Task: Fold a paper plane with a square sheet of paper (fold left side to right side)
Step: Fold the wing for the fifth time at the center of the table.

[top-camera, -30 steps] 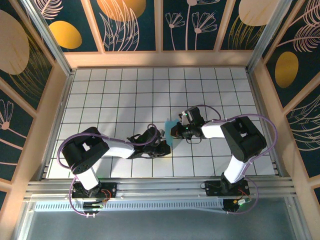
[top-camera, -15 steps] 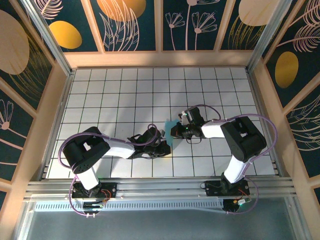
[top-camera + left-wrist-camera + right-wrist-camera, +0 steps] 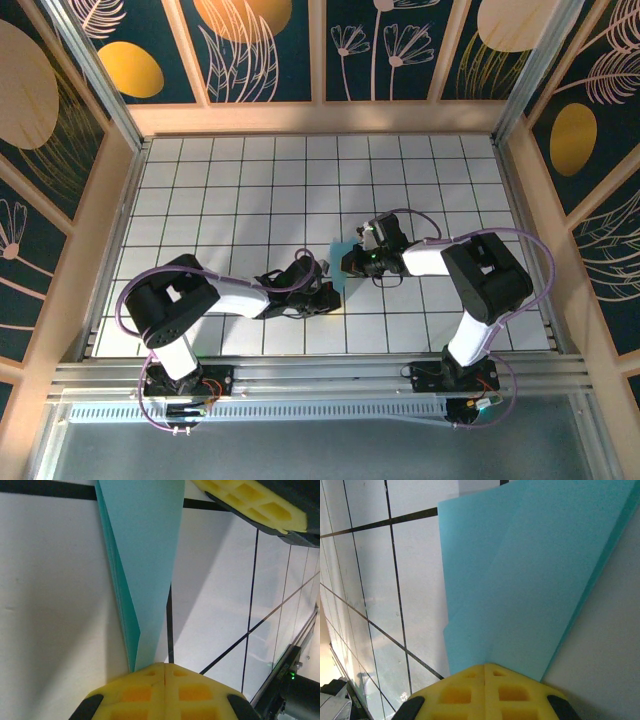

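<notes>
Hardly anything has moved since a second ago: both our arms hold the same pose. Low in the left wrist view, our left gripper has its yellow pads pressed together on the narrow tip of the folded light-blue paper, which widens toward the top of the frame above the white grid table. Our right gripper is likewise clamped on the paper's wider end. From above, the paper sits between both grippers, just below frame centre.
</notes>
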